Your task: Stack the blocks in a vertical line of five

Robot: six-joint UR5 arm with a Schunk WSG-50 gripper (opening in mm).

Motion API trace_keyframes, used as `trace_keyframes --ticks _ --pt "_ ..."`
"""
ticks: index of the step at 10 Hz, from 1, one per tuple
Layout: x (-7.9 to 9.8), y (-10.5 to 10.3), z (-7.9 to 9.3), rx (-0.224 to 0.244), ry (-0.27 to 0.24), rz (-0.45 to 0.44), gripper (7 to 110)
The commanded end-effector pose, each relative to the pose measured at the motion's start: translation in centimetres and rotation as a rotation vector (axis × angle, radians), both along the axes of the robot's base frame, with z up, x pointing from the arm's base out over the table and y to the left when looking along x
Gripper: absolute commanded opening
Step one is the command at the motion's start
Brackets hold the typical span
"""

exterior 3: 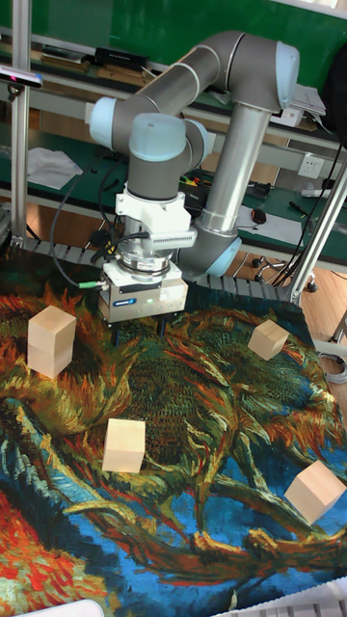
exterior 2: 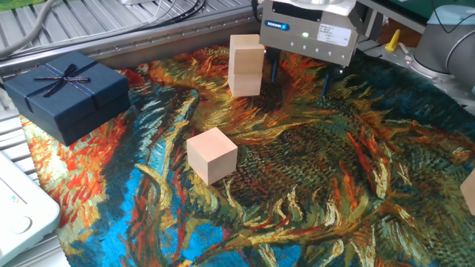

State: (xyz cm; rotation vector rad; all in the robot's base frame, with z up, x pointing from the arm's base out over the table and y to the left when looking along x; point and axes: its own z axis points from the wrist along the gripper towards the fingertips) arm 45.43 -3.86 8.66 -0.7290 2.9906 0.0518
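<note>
Two pale wooden blocks form a two-high stack [exterior 2: 246, 65] at the far middle of the painted cloth, also visible as the stack [exterior 3: 51, 340] at the left of the tall view. A loose block [exterior 2: 212, 154] lies nearer the front, seen again as the loose block [exterior 3: 124, 444]. Another block [exterior 3: 268, 338] sits right of the arm, and one more block [exterior 3: 314, 491] lies front right, cut off at the edge [exterior 2: 469, 190]. My gripper [exterior 2: 299, 78] hangs just right of the stack, open and empty, also seen as the gripper [exterior 3: 138, 333].
A dark blue gift box [exterior 2: 67, 93] with ribbon stands at the left edge of the cloth. A white device [exterior 2: 22, 211] sits at the front left corner. Metal rails [exterior 2: 111, 30] and cables run behind the cloth.
</note>
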Motion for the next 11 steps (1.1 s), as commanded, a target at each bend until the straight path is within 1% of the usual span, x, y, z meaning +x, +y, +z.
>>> trace_keyframes --ticks 1,2,3,4,5,6,7,9,10,11 --pt "0.3 -0.6 0.0 -0.031 -0.025 -0.022 88" --pt "0.4 -0.5 0.0 -0.025 -0.027 -0.037 88" --pt "1.3 -2.1 0.1 -0.03 -0.03 -0.06 88" --pt "1.6 -3.8 0.1 -0.071 -0.039 -0.101 88" --pt "1.5 -5.0 0.1 -0.118 -0.038 -0.149 88" --pt "1.4 -4.8 0.1 -0.109 -0.031 -0.154 66" --pt "1.5 -4.7 0.1 -0.105 -0.035 -0.135 66" --pt "1.4 -4.5 0.1 -0.096 -0.032 -0.136 66" --pt "1.6 -4.0 0.1 -0.078 -0.037 -0.145 66" --pt "1.8 -3.2 0.1 -0.044 -0.042 -0.146 66"
